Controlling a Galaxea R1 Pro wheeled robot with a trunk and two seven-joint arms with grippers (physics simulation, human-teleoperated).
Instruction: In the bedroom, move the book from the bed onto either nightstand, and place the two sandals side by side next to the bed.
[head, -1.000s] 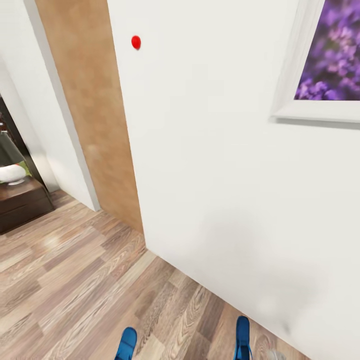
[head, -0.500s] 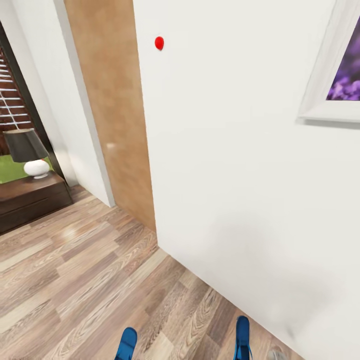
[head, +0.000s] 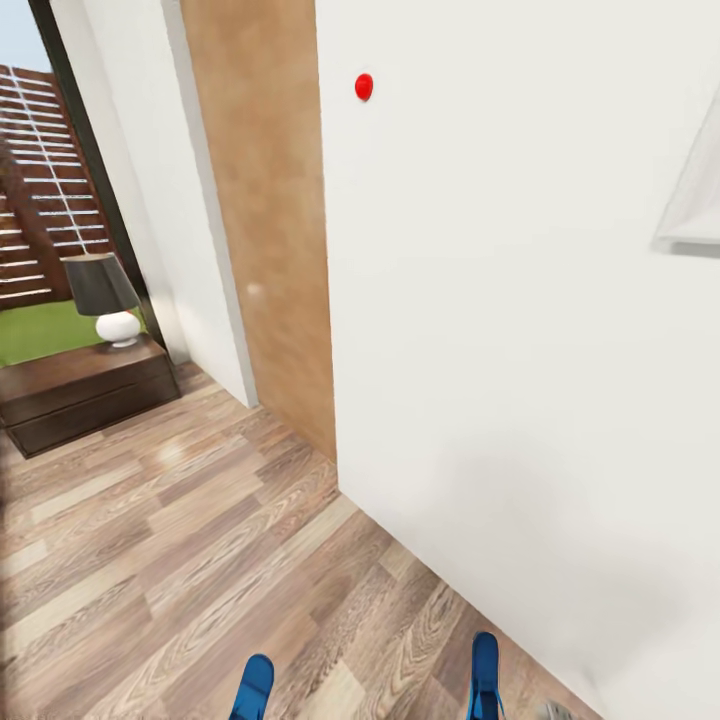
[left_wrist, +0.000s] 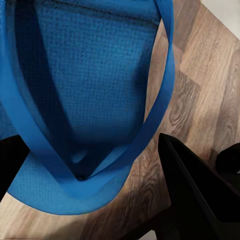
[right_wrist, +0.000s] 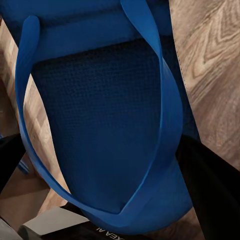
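A robot stands close to a plain white wall (head: 500, 350) on a light-brown wood-plank floor (head: 180, 540). High on the wall is a small red dot (head: 364, 86), and at the far right edge the white corner of a picture frame (head: 695, 205) juts in.

To the left of the wall runs a tall tan panel (head: 265, 220), and past it the room opens out. There a low dark-brown nightstand (head: 85, 390) with drawer fronts sits on the floor against a tall dark-framed window (head: 40, 180), through which a slatted fence and a strip of green grass show. On the nightstand stands a small lamp (head: 105, 298) with a dark shade and a round white base.

At the bottom of the head view, two bright-blue tips poke up over the floor: the left sandal (head: 254, 686) and, well apart from it, the right sandal (head: 484, 674).

In the left wrist view the left sandal (left_wrist: 90, 100) is seen up close, textured sole and thong straps above the planks, with the dark fingers (left_wrist: 195, 195) of the left jaws on either side of its toe end, gripping it.

In the right wrist view the right sandal (right_wrist: 110, 115) looks darker blue, and the dark fingers (right_wrist: 215, 185) of the right jaws flank its toe end in the same way, closed on it.
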